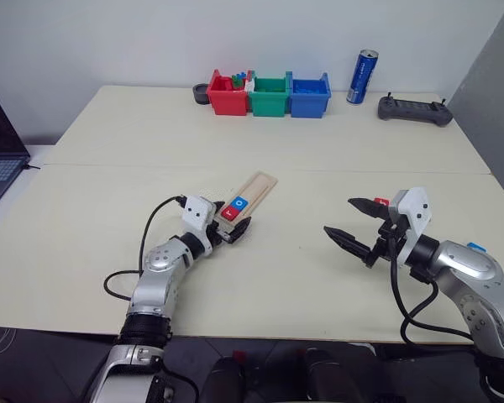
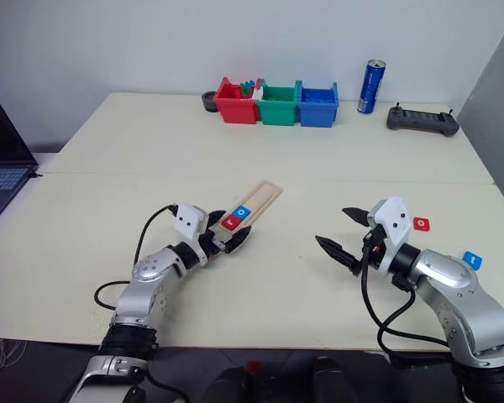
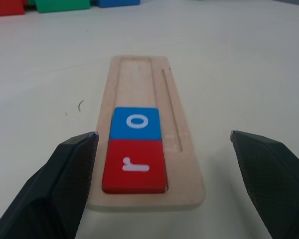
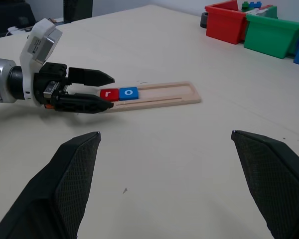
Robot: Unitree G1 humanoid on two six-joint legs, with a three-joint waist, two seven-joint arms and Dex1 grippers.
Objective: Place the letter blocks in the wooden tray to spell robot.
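Wooden tray (image 3: pixel 147 79) on table (image 1: pixel 109 134), red r block (image 3: pixel 134 167) and blue o block (image 3: pixel 135 123) at near end.
Between spread fingers of left gripper (image 4: pixel 92 89), nothing grasped; right gripper (image 1: pixel 353 222) likewise spread, empty, well apart; red block (image 2: pixel 422 223) and blue block (image 2: pixel 472 259) partly hidden behind right arm.

Red "r" block (image 3: pixel 134 167), blue "o" block (image 3: pixel 136 123) (white letters), pale wooden tray (image 3: pixel 139 84)

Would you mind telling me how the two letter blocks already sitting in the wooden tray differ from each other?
The r block is red; the o block is blue. The r block sits at the end of the wooden tray, the o block one place further in. Both are flat squares with white letters, touching edge to edge.
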